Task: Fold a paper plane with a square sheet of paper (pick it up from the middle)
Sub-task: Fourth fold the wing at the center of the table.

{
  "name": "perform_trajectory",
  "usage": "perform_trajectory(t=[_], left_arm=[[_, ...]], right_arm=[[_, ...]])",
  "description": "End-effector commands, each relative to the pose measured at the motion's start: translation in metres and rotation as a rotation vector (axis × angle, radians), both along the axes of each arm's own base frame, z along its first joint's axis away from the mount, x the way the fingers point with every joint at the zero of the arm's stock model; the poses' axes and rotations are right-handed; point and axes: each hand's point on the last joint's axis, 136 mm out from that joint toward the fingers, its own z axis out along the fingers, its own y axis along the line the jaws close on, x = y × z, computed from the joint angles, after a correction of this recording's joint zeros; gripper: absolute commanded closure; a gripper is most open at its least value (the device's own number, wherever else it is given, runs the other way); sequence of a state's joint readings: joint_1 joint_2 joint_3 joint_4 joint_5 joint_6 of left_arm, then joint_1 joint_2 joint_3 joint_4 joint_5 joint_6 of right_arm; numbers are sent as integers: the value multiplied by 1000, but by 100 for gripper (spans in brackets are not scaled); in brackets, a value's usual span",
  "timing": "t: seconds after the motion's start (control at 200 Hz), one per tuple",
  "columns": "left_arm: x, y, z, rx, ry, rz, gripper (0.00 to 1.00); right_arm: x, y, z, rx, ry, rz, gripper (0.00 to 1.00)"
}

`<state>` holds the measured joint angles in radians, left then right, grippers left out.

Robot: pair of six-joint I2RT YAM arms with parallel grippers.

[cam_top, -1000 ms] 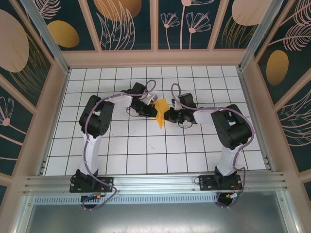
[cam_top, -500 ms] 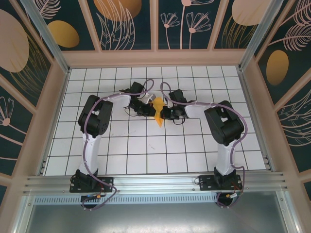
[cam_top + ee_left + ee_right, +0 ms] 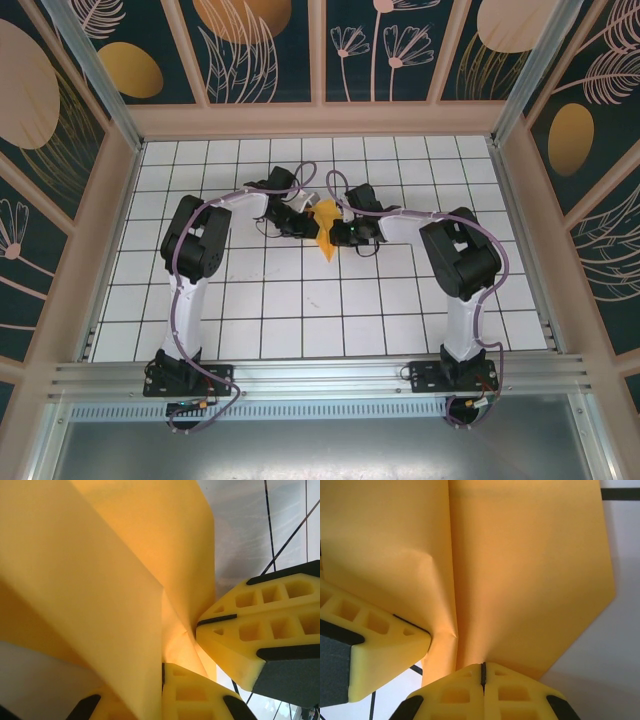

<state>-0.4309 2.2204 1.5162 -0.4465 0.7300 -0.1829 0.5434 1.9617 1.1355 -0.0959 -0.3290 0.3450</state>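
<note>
Top view: your paper plane (image 3: 326, 230) sat at the far middle of the bench (image 3: 300, 320), between the 2 tools. It was a narrow kite shape. Its long axis ran far to near with a slight lean. The pointed tip faced the near edge and the wide end faced the far side.

Your left tool (image 3: 308, 222) reached it from the left and your right tool (image 3: 346, 233) from the right. The 2 almost met across the paper.

Left wrist view: your left tool (image 3: 163, 672) had its 2 fingers pressed together with only a thin seam between them. They pinched a fold of the orange-yellow paper that ran into that seam. The paper fanned away in several creased layers. The right tool's fingers (image 3: 230, 655) sat just beside, their tip against the same pinch.

Right wrist view: your right tool (image 3: 483, 669) was likewise clamped, fingers flush, gripping the paper at the centre crease. The crease ran straight away from the fingertips with 1 panel on each side. The left tool's finger (image 3: 385, 645) touched the paper at the left, beside a small dent.

I could not tell whether the tip rested on the bench or hung just above it.
</note>
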Motion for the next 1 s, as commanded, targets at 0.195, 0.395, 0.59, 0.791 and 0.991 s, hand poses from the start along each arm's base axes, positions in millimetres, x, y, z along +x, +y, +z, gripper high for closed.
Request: perform_trajectory(t=[0.195,0.395,0.59,0.791,0.991], left_arm=[[2,7,6,16,-23,4,100],[4,13,-5,61,-23,14,100],[5,12,-12,62,-10,13,100],[1,15,-25,85,18,14,100],[-2,16,-31,92,34,13,100]], right_arm=[[-13,-27,-39,-161,84,-25,100],[-12,-26,-36,-157,81,-24,100],[-11,-18,-27,-110,78,-12,100],[-5,-6,1,-33,38,-7,99],[-5,13,44,143,17,7,97]])
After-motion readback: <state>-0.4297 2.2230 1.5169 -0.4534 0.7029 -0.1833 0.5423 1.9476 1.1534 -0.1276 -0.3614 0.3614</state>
